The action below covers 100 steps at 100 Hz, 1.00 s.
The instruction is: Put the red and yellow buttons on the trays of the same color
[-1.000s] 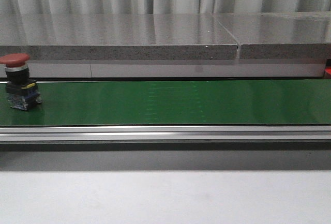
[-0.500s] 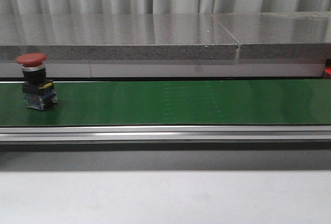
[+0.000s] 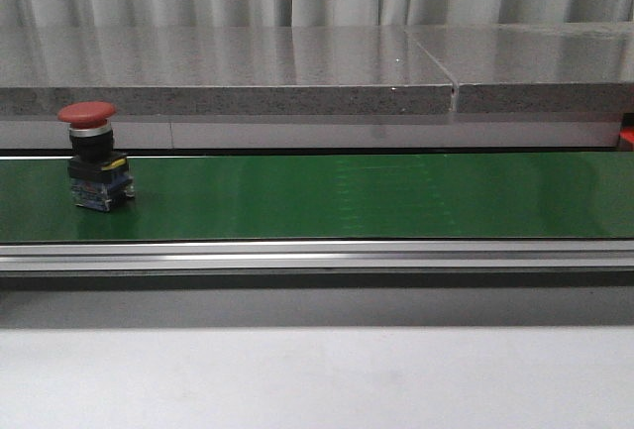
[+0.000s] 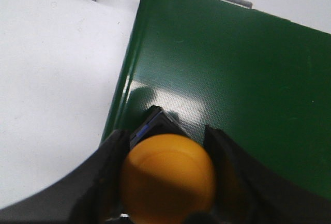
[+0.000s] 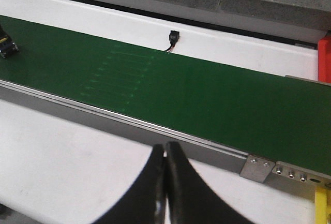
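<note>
1. My left gripper (image 4: 168, 182) points down over the end of the green conveyor belt (image 4: 248, 79), its fingers (image 4: 106, 177) clamped on either side of a yellow button (image 4: 168, 180).
2. My right gripper (image 5: 165, 182) hangs over the white table (image 5: 62, 151) just in front of the belt's metal rail (image 5: 129, 123), angled toward the belt, fingertips pressed together with nothing between them.
3. The red button (image 3: 96, 155) stands upright on the belt, toward its left end in the front view.
</note>
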Each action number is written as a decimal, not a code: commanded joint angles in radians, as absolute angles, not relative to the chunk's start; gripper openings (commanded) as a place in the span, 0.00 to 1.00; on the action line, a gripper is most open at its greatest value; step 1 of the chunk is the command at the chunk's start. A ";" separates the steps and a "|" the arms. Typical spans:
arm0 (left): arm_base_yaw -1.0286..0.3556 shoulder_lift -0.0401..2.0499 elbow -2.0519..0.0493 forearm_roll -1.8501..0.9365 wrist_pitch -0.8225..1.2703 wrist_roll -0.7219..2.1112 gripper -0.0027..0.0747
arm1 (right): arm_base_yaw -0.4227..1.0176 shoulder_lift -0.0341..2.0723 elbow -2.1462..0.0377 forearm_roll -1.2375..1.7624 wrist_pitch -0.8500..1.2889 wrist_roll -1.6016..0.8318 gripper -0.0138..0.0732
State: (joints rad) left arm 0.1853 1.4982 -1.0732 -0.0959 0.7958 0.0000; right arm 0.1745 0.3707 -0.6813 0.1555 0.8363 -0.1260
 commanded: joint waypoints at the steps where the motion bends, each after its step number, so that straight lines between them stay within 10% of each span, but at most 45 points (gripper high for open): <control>1: 0.177 1.467 -1.101 -0.112 0.747 0.000 0.43 | 0.175 0.376 -0.704 0.162 0.769 -0.133 0.04; 13: 0.177 1.467 -1.100 -0.112 0.733 0.000 0.69 | 0.175 0.376 -0.704 0.162 0.769 -0.133 0.04; 36: 0.141 1.402 -1.100 -0.107 0.697 0.057 0.68 | 0.175 0.376 -0.704 0.162 0.769 -0.133 0.04; 54: 0.062 1.297 -1.098 -0.106 0.688 0.100 0.52 | 0.175 0.376 -0.704 0.162 0.769 -0.133 0.04; 75: -0.035 1.152 -1.032 -0.106 0.648 0.100 0.01 | 0.175 0.376 -0.704 0.162 0.768 -0.133 0.04; 100: -0.109 0.982 -0.921 -0.114 0.630 0.100 0.01 | 0.175 0.376 -0.704 0.162 0.768 -0.133 0.04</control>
State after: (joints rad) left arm -0.0867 1.0506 -0.9278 -0.0959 0.6948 0.1004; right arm 0.1745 0.3707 -0.6813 0.1555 0.8363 -0.1260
